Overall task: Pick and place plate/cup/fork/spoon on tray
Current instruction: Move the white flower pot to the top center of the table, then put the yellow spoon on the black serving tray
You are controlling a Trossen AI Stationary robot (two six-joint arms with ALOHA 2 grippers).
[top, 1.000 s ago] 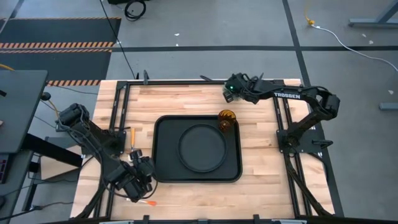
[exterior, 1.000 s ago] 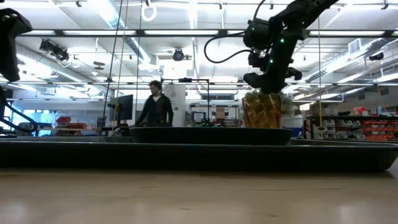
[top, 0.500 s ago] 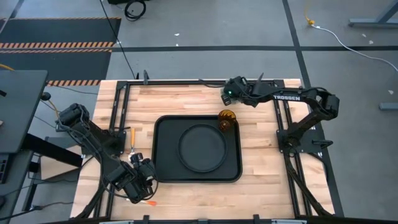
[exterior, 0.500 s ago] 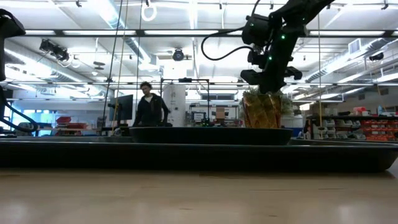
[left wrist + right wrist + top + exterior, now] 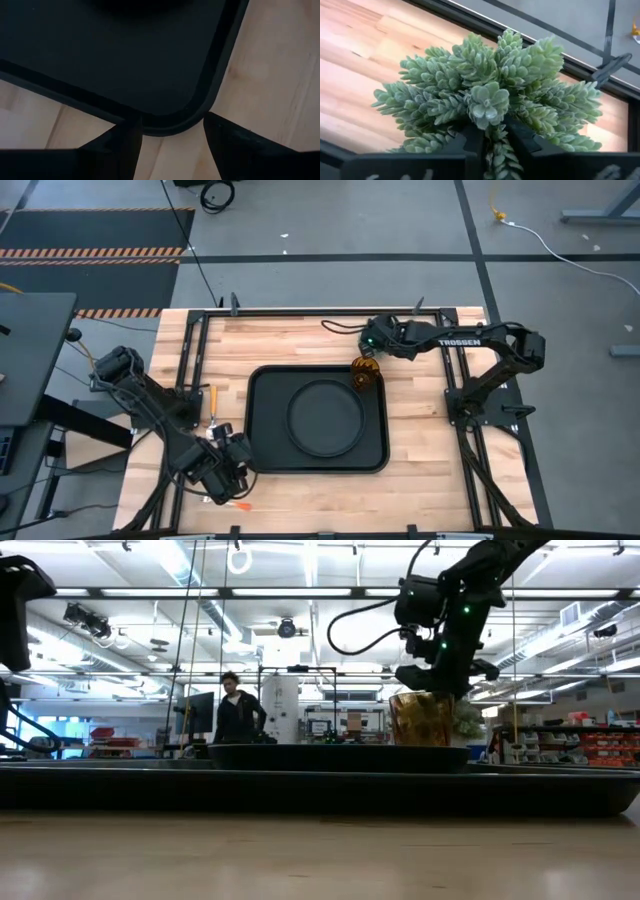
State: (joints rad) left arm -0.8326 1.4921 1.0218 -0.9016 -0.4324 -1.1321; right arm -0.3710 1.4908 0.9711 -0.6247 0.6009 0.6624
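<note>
Showing one plate (image 5: pixel 326 417), one cup (image 5: pixel 364 374) on one tray (image 5: pixel 262 385).

Wooden table (image 5: pixel 420 430): tray (image 5: pixel 262 430) centred; fork (image 5: pixel 211 402) left of tray.

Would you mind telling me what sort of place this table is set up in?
Most likely a robotics lab or open workshop. Behind the table the low view shows strip-lit ceilings, shelving with red bins, and a person by a monitor; from above, a concrete floor with hazard-striped matting.
</note>
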